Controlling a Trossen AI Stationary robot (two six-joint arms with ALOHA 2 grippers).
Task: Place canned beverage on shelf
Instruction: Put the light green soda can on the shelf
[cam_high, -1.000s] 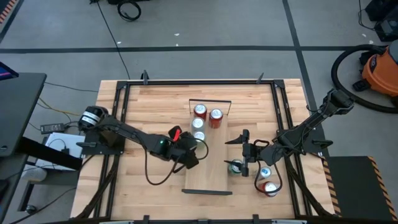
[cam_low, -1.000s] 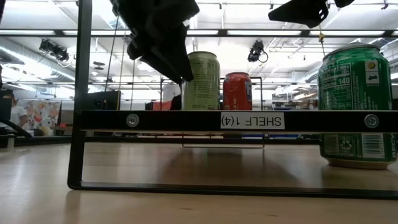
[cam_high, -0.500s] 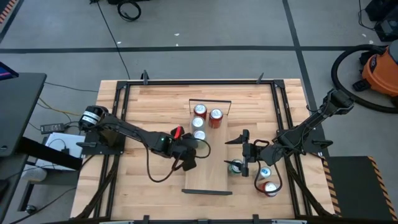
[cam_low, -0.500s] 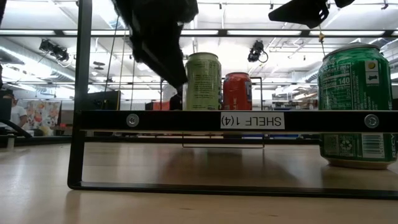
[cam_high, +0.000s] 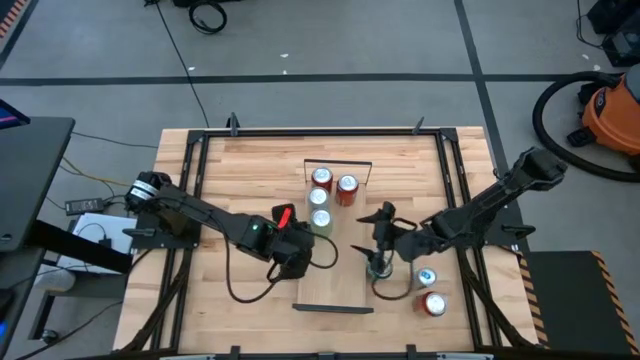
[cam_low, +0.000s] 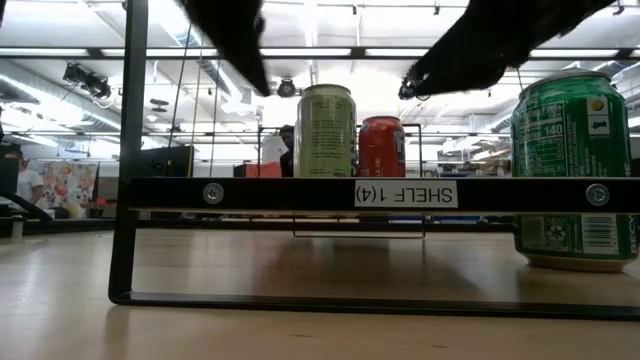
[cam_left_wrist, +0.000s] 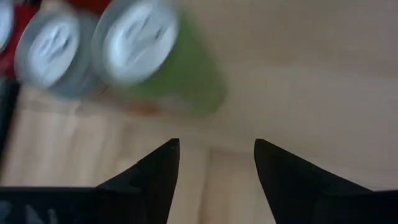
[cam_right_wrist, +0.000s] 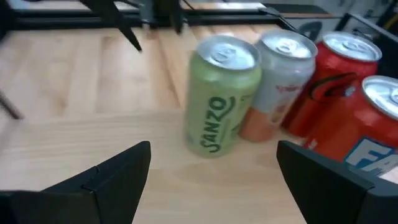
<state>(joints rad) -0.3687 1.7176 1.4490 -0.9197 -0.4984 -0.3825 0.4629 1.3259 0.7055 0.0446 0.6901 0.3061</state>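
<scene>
The shelf (cam_high: 345, 285) is a long light-wood plank with black end rails (cam_low: 300, 193). A light green can (cam_high: 320, 221) stands upright on it, in front of a silver can (cam_right_wrist: 283, 81) and two red cans (cam_high: 347, 188). My left gripper (cam_high: 300, 256) is open and empty, just near-left of the light green can (cam_left_wrist: 155, 56). My right gripper (cam_high: 378, 235) is open and empty, raised beside the shelf's right edge, over a dark green can (cam_high: 378, 266) that stands on the table (cam_low: 572, 170).
Two more cans stand on the table at the near right, a pale one (cam_high: 427, 278) and a red one (cam_high: 433, 303). The near half of the shelf plank is bare. A black frame (cam_high: 300, 132) runs round the slatted tabletop.
My left gripper has risen and drawn back from the light green can toward the table's near edge; the can stays upright on the shelf. My right gripper has lowered a little, still above the dark green can.
</scene>
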